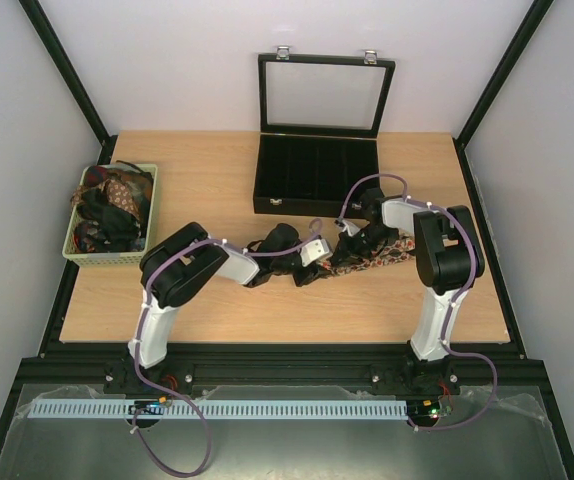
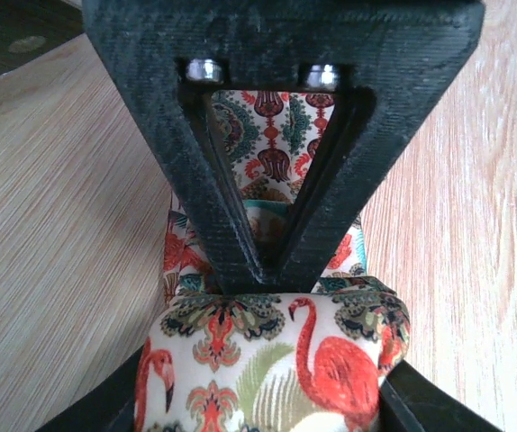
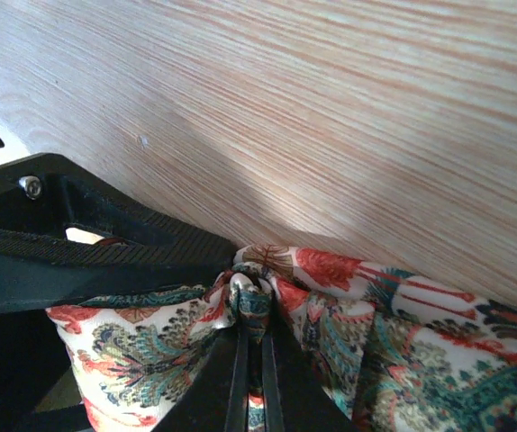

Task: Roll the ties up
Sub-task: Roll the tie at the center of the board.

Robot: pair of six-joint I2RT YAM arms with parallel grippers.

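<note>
One tie [image 1: 382, 252] with a white, red and teal flamingo and paisley print lies across the table's middle. My left gripper [image 1: 312, 262] is shut on its rolled end; in the left wrist view the roll [image 2: 331, 360] sits between my two fingers [image 2: 430, 407]. My right gripper [image 1: 352, 245] meets it from the opposite side and is shut on a fold of the same tie [image 3: 403, 333], right at the roll; its closed fingers [image 3: 281, 378] pinch a bunched edge. In the left wrist view the right gripper [image 2: 258, 261] shows as a black V touching the roll's top.
A green basket [image 1: 75, 248] at the left edge holds several more ties [image 1: 117, 205]. A black compartmented case [image 1: 267, 190] with its glass lid raised stands at the back centre. Bare wood lies in front of and left of the grippers.
</note>
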